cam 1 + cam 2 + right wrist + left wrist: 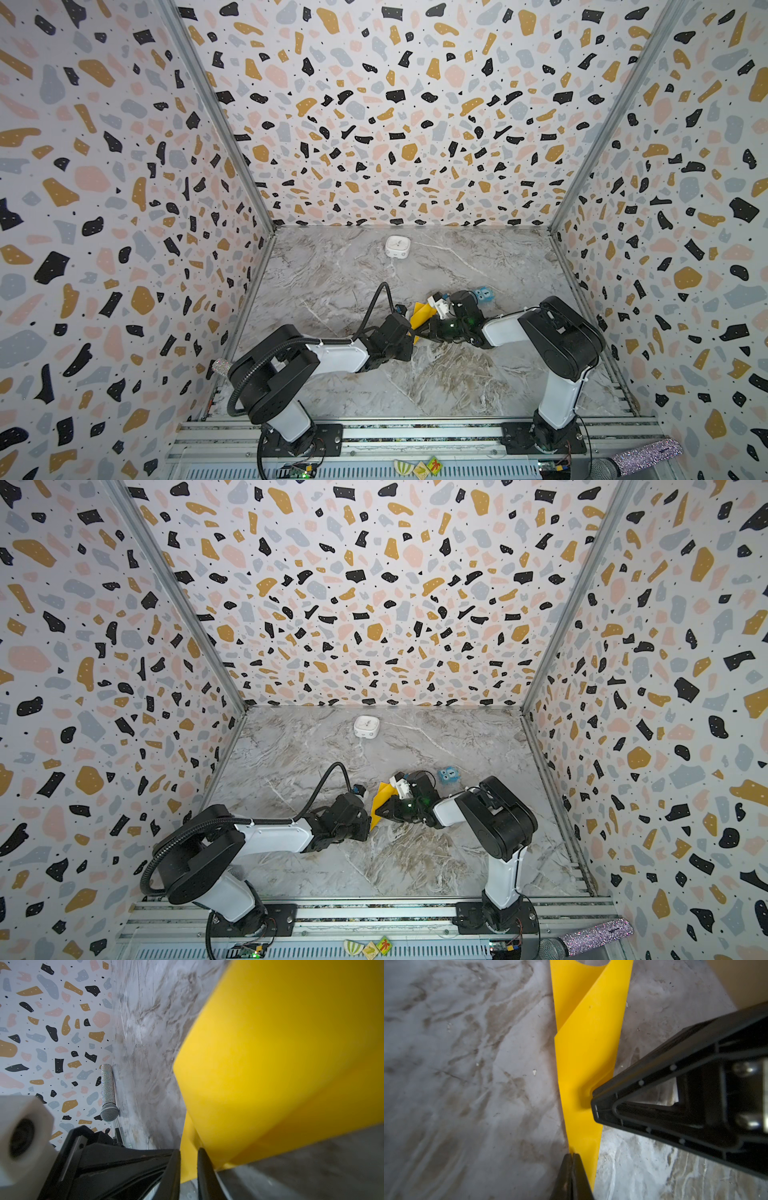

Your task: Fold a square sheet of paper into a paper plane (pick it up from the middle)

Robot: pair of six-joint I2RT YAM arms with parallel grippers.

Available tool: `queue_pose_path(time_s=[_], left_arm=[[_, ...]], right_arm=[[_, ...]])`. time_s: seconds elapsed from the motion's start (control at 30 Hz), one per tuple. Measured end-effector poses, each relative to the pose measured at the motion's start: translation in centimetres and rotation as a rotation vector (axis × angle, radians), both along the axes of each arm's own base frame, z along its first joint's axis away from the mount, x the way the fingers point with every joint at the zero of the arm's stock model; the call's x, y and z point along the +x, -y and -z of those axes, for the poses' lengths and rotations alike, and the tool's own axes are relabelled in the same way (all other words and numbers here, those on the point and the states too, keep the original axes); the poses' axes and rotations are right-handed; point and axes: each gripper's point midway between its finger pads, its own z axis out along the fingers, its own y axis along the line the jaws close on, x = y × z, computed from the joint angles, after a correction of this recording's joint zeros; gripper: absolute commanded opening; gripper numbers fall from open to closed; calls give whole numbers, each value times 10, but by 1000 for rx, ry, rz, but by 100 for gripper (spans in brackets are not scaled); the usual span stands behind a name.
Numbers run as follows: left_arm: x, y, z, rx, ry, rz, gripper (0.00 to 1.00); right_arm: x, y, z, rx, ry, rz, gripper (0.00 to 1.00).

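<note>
Along the near edge of the grey marbled surface (415,386), the bases of two robot arms stand on a metal rail. A glittery microphone (640,457) lies at the near right corner.

Further in, about the middle of the surface, the arms reach toward each other and meet at the paper (420,316). It is a bright yellow sheet, already folded into a long, narrow, tapering shape of several layers. It stands on edge between the arms rather than lying flat. Whether its lower edge touches the surface cannot be told.

In the left wrist view the left gripper (572,1155) is fully closed, its two black tips pinching the narrow pointed end of the paper. In the right wrist view the right gripper (189,1153) is closed to a thin gap with a yellow layer caught between its tips, partway along the paper's length. The paper dimples slightly where that gripper presses.

The paper looks very light, thin and limp. It likely bends under its own weight and creases wherever it is squeezed. It could slide out of smooth tips, or tear if the arms pull apart. The safest hold is probably on the doubled layers along a fold, near the middle of its length.

Just beyond the right arm's wrist sits a small blue cube (483,294) with eyes. Close to the far edge, well apart from everything else, rests a white rounded box (397,247).
</note>
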Motion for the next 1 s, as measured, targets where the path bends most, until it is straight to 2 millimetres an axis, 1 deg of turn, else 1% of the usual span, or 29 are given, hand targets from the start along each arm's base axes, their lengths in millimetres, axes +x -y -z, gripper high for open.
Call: queue_pose_path(time_s=[0.17,0.3,0.5,0.67,0.83,0.9,1.0], left_arm=[[-2,-2,0,11,-6,6,0],[-3,0,-1,6,-10,17,0],[0,14,-12,-50,-3,43,0],[4,24,-7,-57,-20,57,0],[3,23,-3,-46,-27,54,0],[5,20,-6,-38,-15,43,0],[9,16,-18,-36,16,23,0]], right_arm=[[2,2,1,-9,8,1,19],[5,3,1,-17,19,6,19],[5,4,3,-24,20,3,19],[5,4,3,-25,21,2,19],[5,4,3,-26,21,2,18],[4,4,3,-27,19,2,19],[4,5,4,-32,17,4,18]])
